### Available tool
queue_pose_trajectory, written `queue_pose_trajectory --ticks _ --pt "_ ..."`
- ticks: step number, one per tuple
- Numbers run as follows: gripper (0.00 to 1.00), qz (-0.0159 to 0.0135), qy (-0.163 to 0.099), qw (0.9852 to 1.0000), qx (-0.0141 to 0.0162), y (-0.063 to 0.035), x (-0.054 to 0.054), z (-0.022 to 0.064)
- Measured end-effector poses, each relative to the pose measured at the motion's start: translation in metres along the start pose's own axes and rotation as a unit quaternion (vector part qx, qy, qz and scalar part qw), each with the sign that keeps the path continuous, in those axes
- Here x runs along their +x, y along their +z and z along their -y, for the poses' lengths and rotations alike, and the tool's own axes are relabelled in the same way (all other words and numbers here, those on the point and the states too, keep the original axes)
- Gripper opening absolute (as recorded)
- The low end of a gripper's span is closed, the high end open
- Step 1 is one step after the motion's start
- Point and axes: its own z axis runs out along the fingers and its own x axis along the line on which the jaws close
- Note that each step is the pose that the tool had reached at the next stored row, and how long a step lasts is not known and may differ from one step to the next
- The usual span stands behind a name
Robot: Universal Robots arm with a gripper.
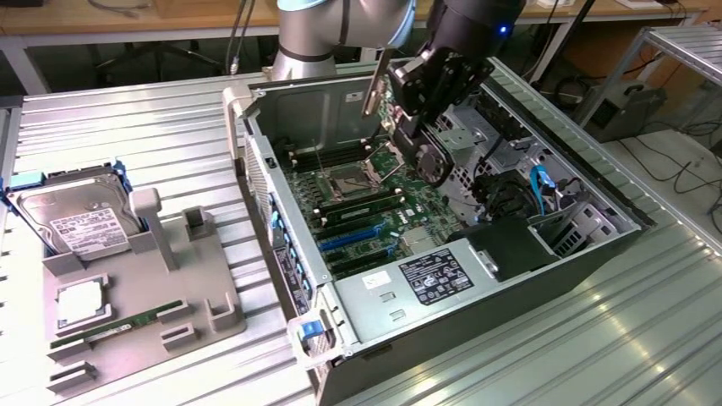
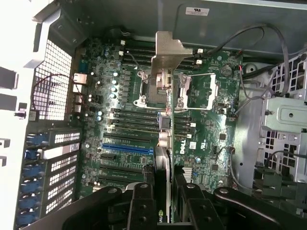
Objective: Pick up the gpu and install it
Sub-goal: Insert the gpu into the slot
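Observation:
My gripper (image 1: 424, 118) hangs inside the open computer case (image 1: 257, 144), above the motherboard (image 1: 361, 207). It is shut on the gpu (image 2: 168, 139), which the wrist view shows edge-on as a thin dark card running away from my two black fingers (image 2: 141, 201). The card's silver bracket (image 2: 169, 50) is at its far end, over the CPU socket area. In the exterior view the bracket (image 1: 376, 85) is a pale strip just to the left of the gripper. The card is held clear above the board. A blue expansion slot (image 2: 127, 149) lies below and to one side of the card.
On the exterior view's left, a grey holder (image 1: 147, 288) carries a silver hard drive (image 1: 79, 222), a small silver chip (image 1: 79, 300) and a green memory stick (image 1: 107, 326). The power supply (image 1: 434, 279) fills the case's near end. Cables and a drive cage (image 1: 530, 194) crowd its right side.

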Motion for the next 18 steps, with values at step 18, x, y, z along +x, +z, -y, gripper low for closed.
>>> queue_pose_trajectory --ticks 18 --pt "0.26 -0.0140 -0.202 0.9792 0.0080 0.0072 -0.0002 0.0008"
